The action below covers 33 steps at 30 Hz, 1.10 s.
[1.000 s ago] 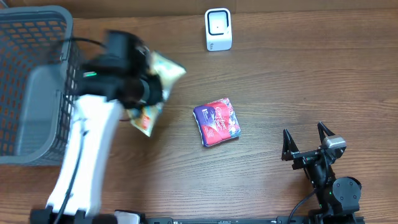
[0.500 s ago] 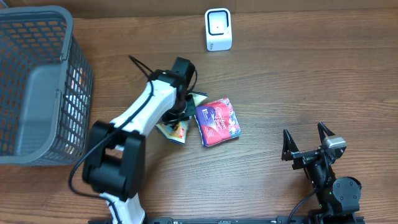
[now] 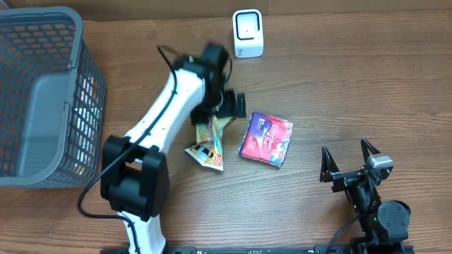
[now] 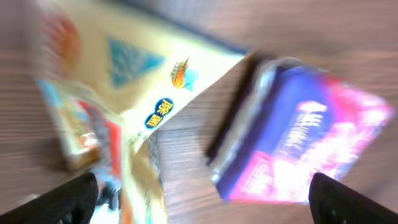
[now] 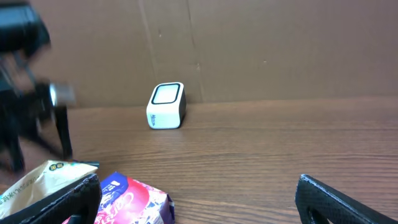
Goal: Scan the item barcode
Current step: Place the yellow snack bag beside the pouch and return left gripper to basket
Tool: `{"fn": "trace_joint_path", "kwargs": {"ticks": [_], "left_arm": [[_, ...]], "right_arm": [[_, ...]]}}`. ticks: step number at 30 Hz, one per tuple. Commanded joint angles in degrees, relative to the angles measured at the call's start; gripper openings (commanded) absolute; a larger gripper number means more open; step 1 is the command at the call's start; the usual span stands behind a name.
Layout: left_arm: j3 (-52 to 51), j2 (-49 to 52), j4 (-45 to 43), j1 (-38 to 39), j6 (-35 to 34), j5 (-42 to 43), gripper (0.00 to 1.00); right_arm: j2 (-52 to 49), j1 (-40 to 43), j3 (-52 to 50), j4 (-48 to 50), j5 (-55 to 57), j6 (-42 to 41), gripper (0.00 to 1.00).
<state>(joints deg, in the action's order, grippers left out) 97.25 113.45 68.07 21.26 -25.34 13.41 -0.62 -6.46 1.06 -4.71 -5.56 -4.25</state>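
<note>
On my feed the grey basket (image 3: 78, 92) sits at the far left of the counter (image 3: 353, 85). Right of it, the left gripper (image 3: 229, 106) hangs with its jaws spread wide and nothing between them, just over the upper end of the yellow snack bag (image 3: 207, 144) lying flat on the wood. The purple packet (image 3: 266, 139) lies just beside the bag, the white scanner (image 3: 248, 33) stands well behind both, and at far right the right gripper (image 3: 346, 162) sits low, wide open and empty.
</note>
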Motion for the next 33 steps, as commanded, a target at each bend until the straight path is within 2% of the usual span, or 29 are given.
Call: {"fn": "trace_joint_path", "kwargs": {"ticks": [1,6,8,10,14,18,25,26,28,33], "left_arm": [[15.93,-3.93,6.47,-1.11,3.76,-7.32,1.0],[33.59,-6.51,16.31,-2.86,3.72,-18.38,1.0],[38.75,-7.76,19.58,-4.94,3.43,-23.02,0.95],[42.16,-9.31,22.25,-8.31,2.51,-27.19,0.9],[44.19,-13.0,26.29,-19.47,0.87,-30.1,0.91],[44.17,-14.58,28.72,-34.6,1.81,-25.07,0.94],[40.5,-12.35,28.72,-56.68,10.27,-8.94,0.93],[38.53,-11.52,28.72,-59.76,13.92,-4.0,0.93],[34.84,-10.23,28.39,-62.93,17.31,0.02,0.93],[24.72,-6.62,21.29,-65.81,17.94,0.61,0.92]], "right_arm": [[0.46,-0.17,-0.59,0.28,0.39,0.22,1.0],[0.46,-0.17,-0.59,0.28,0.39,0.22,1.0],[0.46,-0.17,-0.59,0.28,0.39,0.2,1.0],[0.46,-0.17,-0.59,0.28,0.39,0.2,1.0],[0.46,-0.17,-0.59,0.28,0.39,0.2,1.0],[0.46,-0.17,-0.59,0.28,0.39,0.2,1.0],[0.46,-0.17,-0.59,0.28,0.39,0.22,1.0],[0.46,-0.17,-0.59,0.28,0.39,0.2,1.0],[0.46,-0.17,-0.59,0.28,0.39,0.22,1.0],[0.46,-0.17,-0.59,0.28,0.39,0.2,1.0]]}}
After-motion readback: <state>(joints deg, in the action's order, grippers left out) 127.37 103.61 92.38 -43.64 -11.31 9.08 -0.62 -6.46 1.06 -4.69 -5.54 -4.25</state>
